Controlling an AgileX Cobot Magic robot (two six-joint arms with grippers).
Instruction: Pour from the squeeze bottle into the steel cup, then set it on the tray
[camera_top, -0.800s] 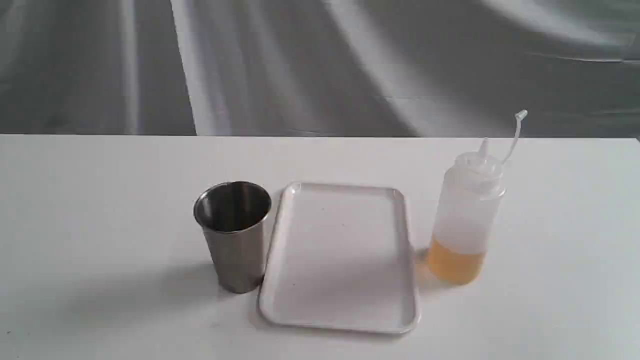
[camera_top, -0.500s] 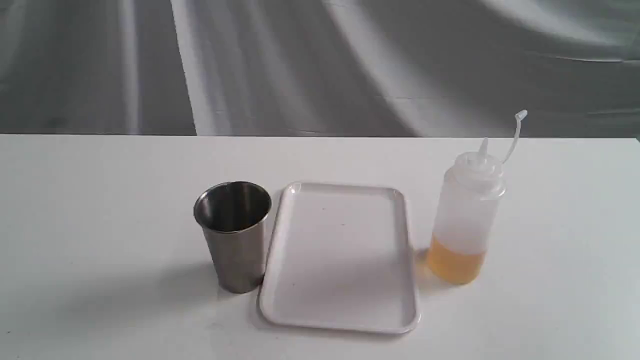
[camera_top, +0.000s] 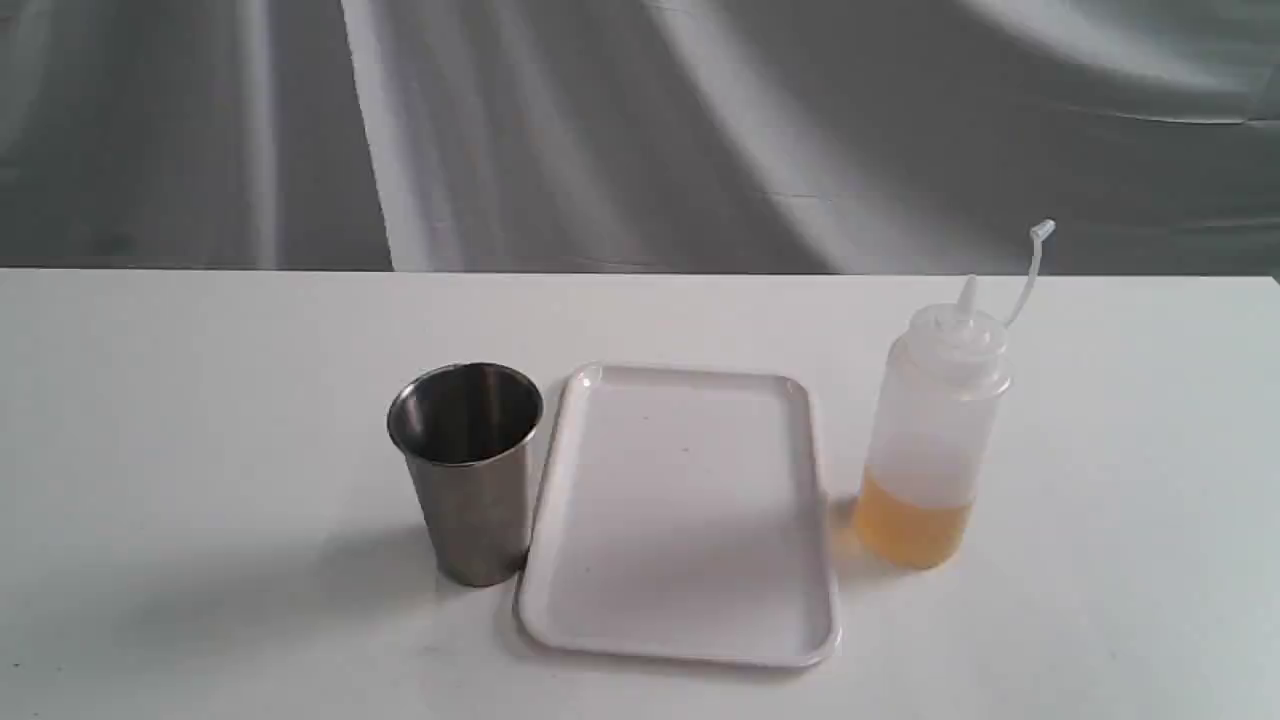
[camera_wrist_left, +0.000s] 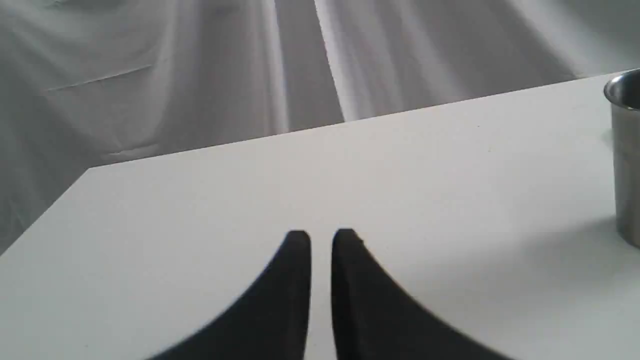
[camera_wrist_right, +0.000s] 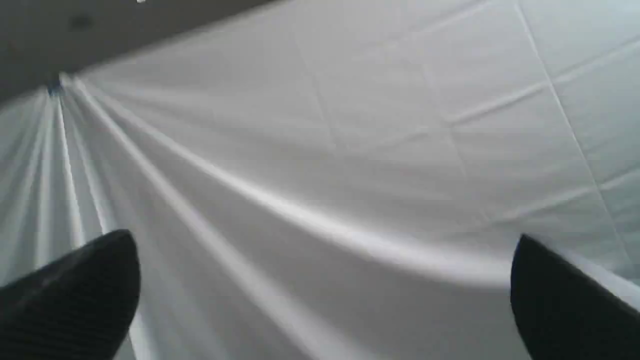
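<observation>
three things stand in a row along the middle of the white counter (camera_top: 200, 450), the row running parallel to its far edge. the steel cup (camera_top: 468, 470) is upright on the side toward the left edge, mouth open upward and its inside dark. just beside it lies the tray (camera_top: 680, 655), flat and with nothing on it, its short sides facing the near and far edges. the cup's base sits right against the tray's left rim; whether they touch i cannot tell. the squeeze bottle (camera_top: 935, 440) stands upright on the other side of the tray, toward the right edge, near the tray's rim with a slim gap between them. amber liquid (camera_top: 910, 530) fills only its lowest part. its nozzle (camera_top: 967, 295) points up and the cap strap (camera_top: 1030, 270) curves up and away from it, the nozzle uncapped.

the left gripper (camera_wrist_left: 321, 240) is held nearly level, well above bare counter toward the left edge. its two black fingers (camera_wrist_left: 295, 280) are drawn together with just a thin slit between them, holding nothing, and the steel cup (camera_wrist_left: 627, 160) is well apart from them. the right gripper (camera_wrist_right: 322, 237) faces the creased grey cloth (camera_wrist_right: 320, 150) behind the counter, its fingers (camera_wrist_right: 75, 295) spread wide apart with nothing between them.
</observation>
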